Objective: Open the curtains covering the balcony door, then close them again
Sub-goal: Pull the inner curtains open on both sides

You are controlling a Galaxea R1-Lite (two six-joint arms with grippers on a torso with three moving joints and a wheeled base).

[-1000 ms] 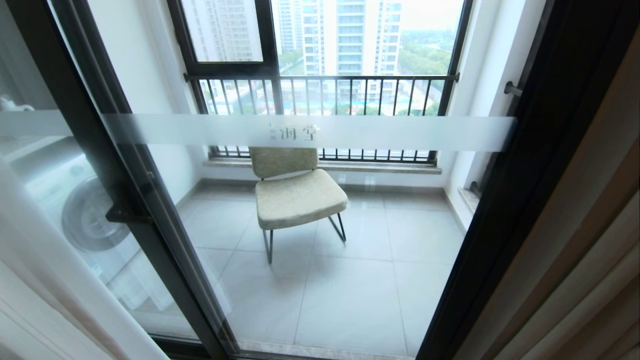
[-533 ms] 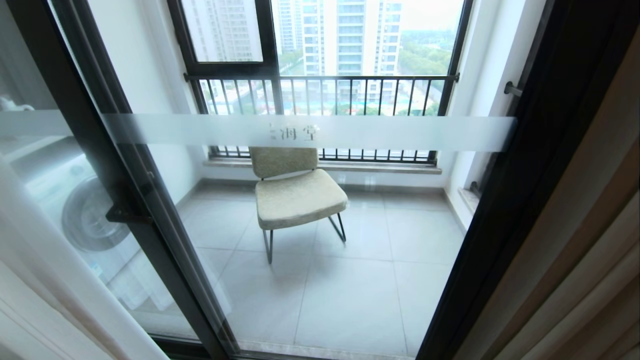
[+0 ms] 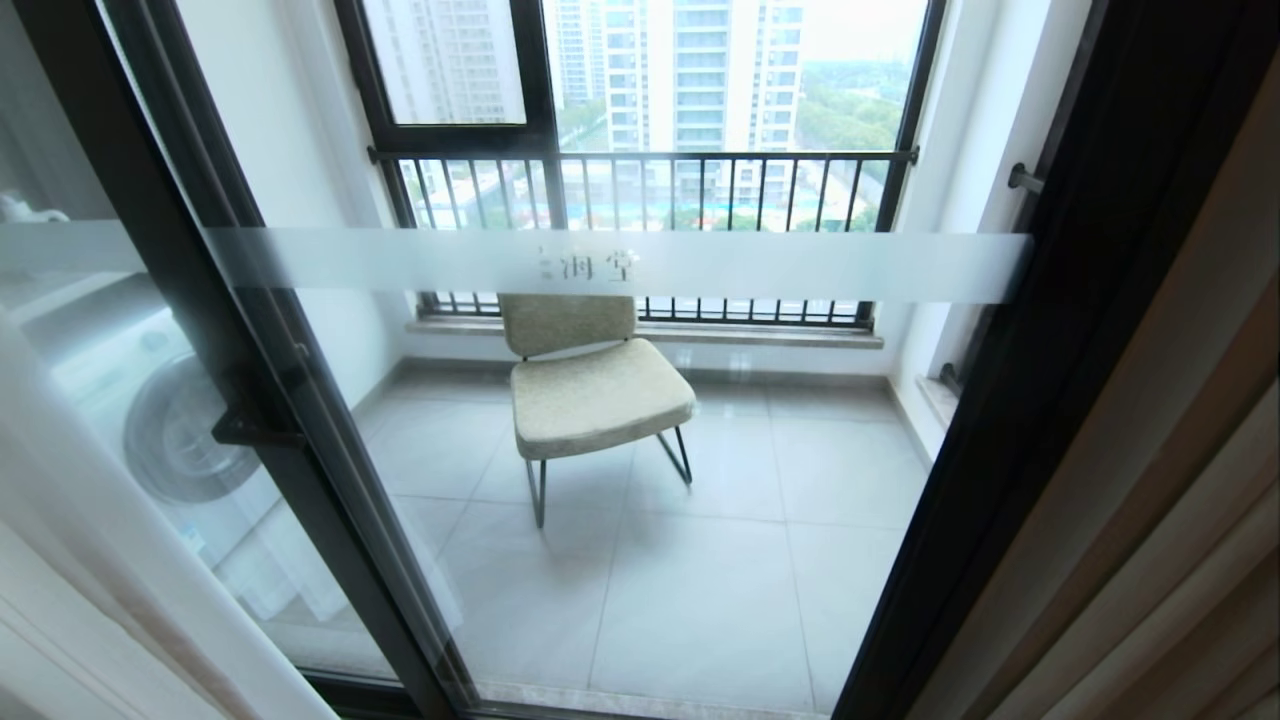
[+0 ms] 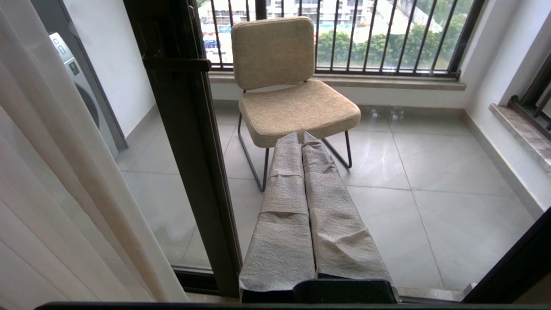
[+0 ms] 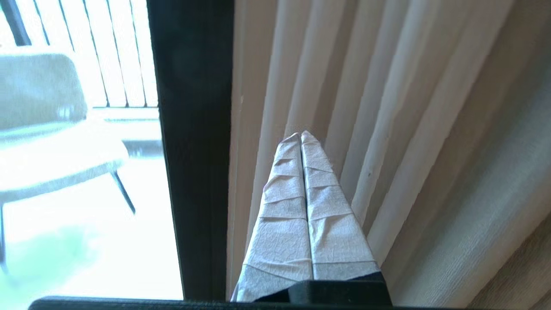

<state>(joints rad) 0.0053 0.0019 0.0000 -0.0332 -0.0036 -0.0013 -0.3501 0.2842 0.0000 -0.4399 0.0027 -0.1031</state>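
Head view: the balcony door [image 3: 640, 420] fills the frame, clear glass in a black frame, with a frosted band [image 3: 620, 265] carrying characters across it. The curtains stand drawn to either side: a white sheer panel [image 3: 110, 560] at the left edge, the beige-grey drape [image 3: 1170, 500] folded at the right. A black handle [image 3: 255, 430] sits on the left frame post. Through the glass: a beige chair [image 3: 590, 385] on grey tiles, a washing machine [image 3: 150, 400] behind the sheer, a black-barred railing [image 3: 650, 190] and tower blocks beyond. Neither arm shows here.

Left wrist view: left gripper [image 4: 301, 137], fingers wrapped in grey cloth and pressed together, holding nothing, pointing at the chair [image 4: 292, 86] through the glass. The sheer [image 4: 64, 172] hangs to one side, apart from it.

Right wrist view: right gripper [image 5: 300, 135], fingers pressed together and empty, tip close against the pleats of the drape [image 5: 409, 129]; contact cannot be judged. The black door frame [image 5: 193, 150] runs beside the drape
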